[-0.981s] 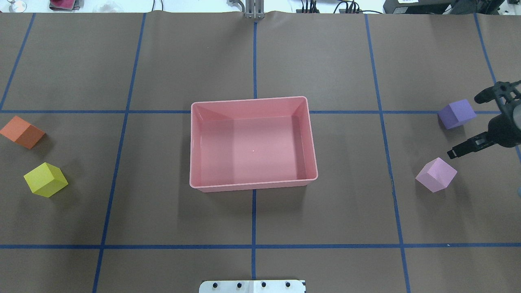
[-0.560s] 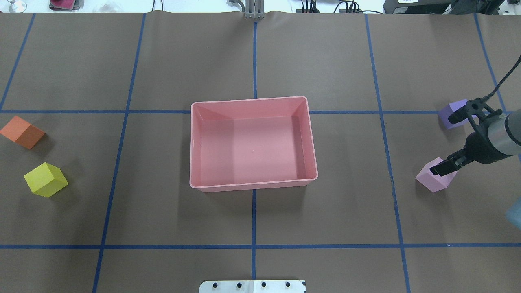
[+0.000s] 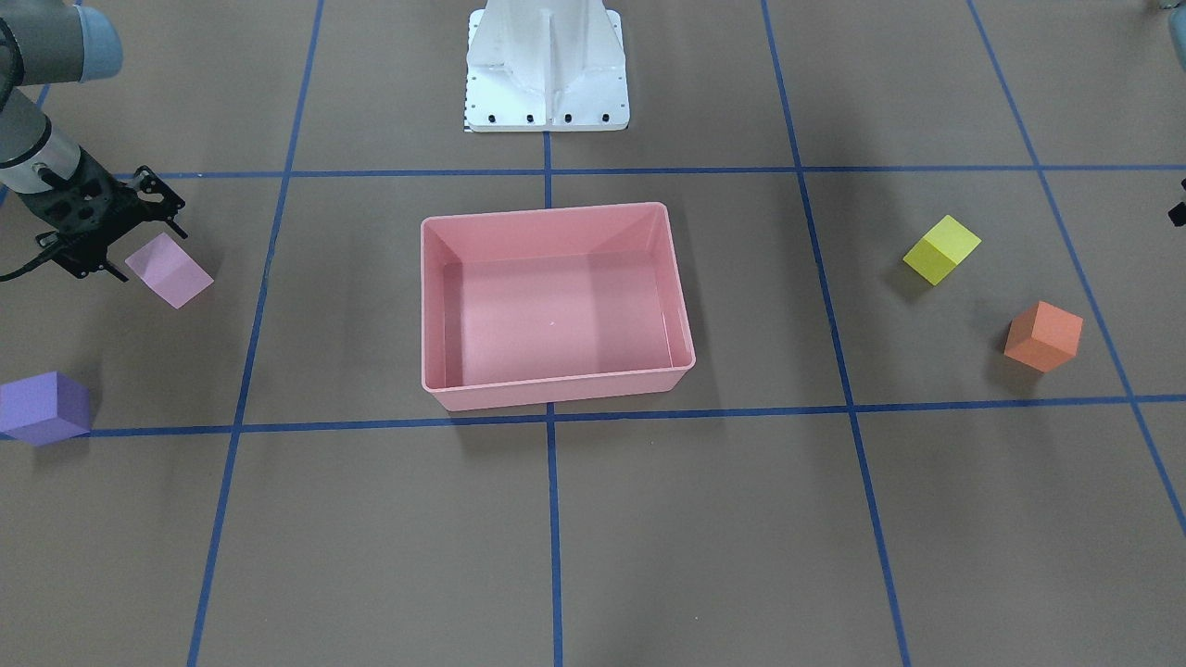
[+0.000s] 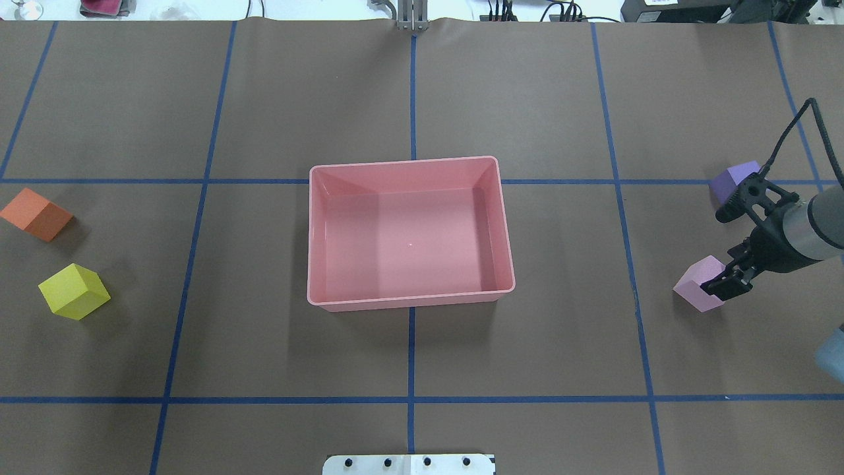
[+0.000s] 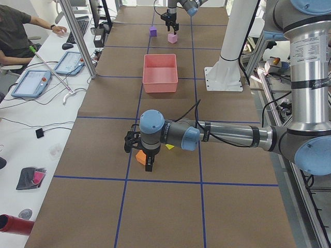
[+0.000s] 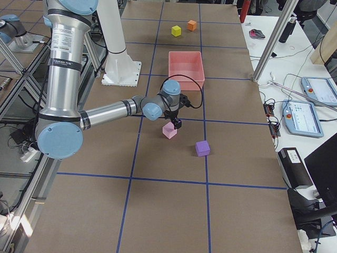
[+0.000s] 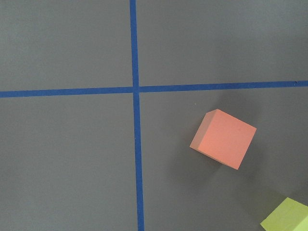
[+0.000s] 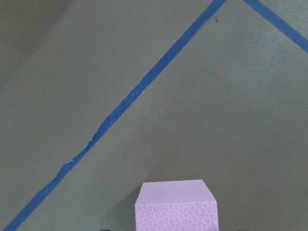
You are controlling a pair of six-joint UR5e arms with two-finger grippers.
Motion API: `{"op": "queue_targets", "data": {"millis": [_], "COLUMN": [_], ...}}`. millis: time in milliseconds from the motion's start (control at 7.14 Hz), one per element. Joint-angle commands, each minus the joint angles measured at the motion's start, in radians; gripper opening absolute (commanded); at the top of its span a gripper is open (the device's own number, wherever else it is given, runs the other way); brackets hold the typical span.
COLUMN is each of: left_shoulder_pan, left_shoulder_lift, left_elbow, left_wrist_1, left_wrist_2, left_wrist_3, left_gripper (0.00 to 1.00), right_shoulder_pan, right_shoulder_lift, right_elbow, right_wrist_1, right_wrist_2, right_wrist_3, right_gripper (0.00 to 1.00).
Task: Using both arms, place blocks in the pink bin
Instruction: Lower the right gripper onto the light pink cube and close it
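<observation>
Pink bin sits mid-desk, orange block and yellow block well left, purple block and pink block well right.

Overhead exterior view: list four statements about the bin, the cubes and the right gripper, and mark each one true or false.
1. The shallow salmon-pink plastic bin holds no cubes. True.
2. The small matte orange cube lies on the robot's right side. False: it lies on the robot's left side, near the small matte yellow cube.
3. The black two-finger right gripper is open at the small matte light pink cube. True.
4. The small matte purple cube is stacked on the light pink cube. False: the two rest apart on the brown table.
</observation>
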Motion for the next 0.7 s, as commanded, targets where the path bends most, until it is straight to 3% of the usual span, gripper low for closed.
{"op": "queue_targets", "data": {"millis": [0, 560], "left_shoulder_pan": [0.002, 0.055], "left_shoulder_lift": [0.0, 0.0], "left_elbow": [0.004, 0.004], "left_wrist_1": [0.0, -0.002], "left_wrist_2": [0.0, 0.005], "left_wrist_3": [0.003, 0.0], "left_gripper": [1.0, 1.0], "right_shoulder_pan": [-0.005, -0.025], "right_shoulder_lift": [0.011, 0.021], "right_elbow": [-0.032, -0.052], "right_wrist_1": [0.0, -0.002], "right_wrist_2": [-0.005, 0.001], "right_wrist_3": [-0.033, -0.021], "right_gripper": [0.91, 0.91]}}
